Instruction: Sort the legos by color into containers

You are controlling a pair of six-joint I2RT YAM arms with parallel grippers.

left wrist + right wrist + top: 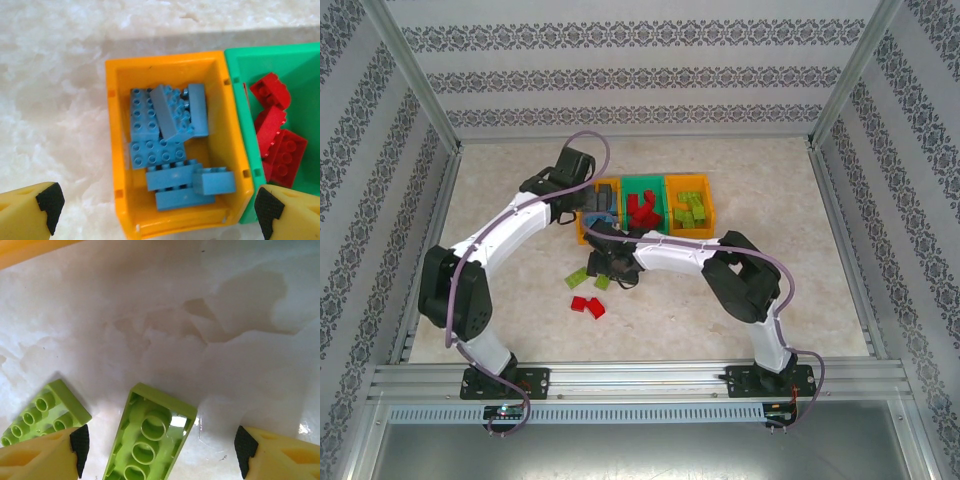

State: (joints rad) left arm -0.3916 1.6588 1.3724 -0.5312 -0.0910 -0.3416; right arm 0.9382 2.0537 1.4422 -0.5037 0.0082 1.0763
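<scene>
Lime green brick (150, 440) lies underside-up on the pale worktop (200, 315) between the spread fingers (77, 442) of the right tool (162, 447), not pinched. A second lime brick (45, 410) sits just beside one finger, and two red bricks (586, 305) lie loose nearby. Light blue bricks (170, 145) are piled in the left orange bin (114, 150), red ones (277, 140) in the green bin (240, 100) touching it and lime ones (688, 208) in the far orange bin (711, 205), while the left tool (157, 207) hangs over the blue pile, jaws spread wide and holding nothing.
</scene>
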